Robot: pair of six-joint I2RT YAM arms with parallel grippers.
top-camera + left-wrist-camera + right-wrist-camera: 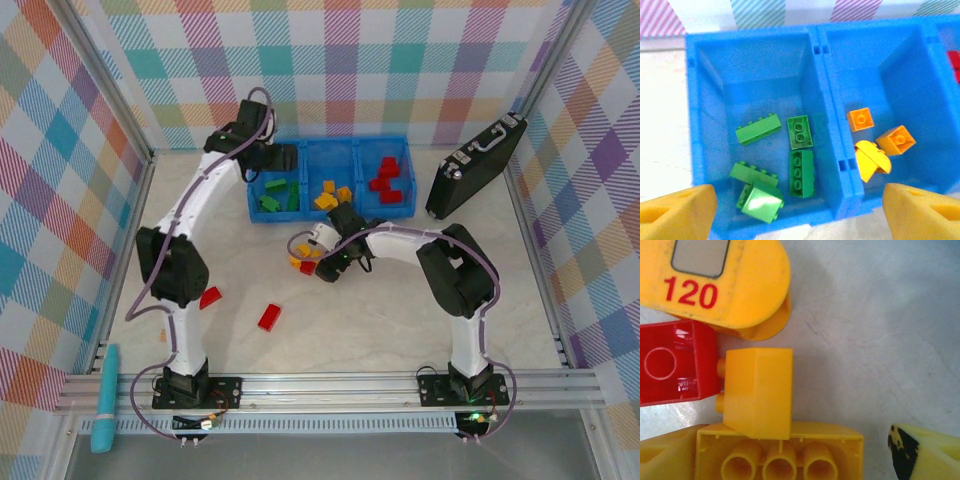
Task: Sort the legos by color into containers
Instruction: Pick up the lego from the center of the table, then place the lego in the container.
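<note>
Two red bricks (pixel 269 317) lie loose on the table (pixel 400 330) nearest the bases; just beyond, I see my right gripper (pixel 312 256) released, jaws apart either side of an upturned yellow brick (pixel 780 455) in a small yellow-and-red pile. Farthest, my left gripper (pixel 800 212) hangs spread and empty over the tray (pixel 827 75): green bricks (pixel 801 172) in its left compartment, orange bricks (pixel 896 140) in the middle, red ones (pixel 387 180) in the right.

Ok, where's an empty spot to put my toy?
Bare table between the nearer red brick and the right arm's base, and in front of the black case. Crowded at the brick pile before the blue tray.
</note>
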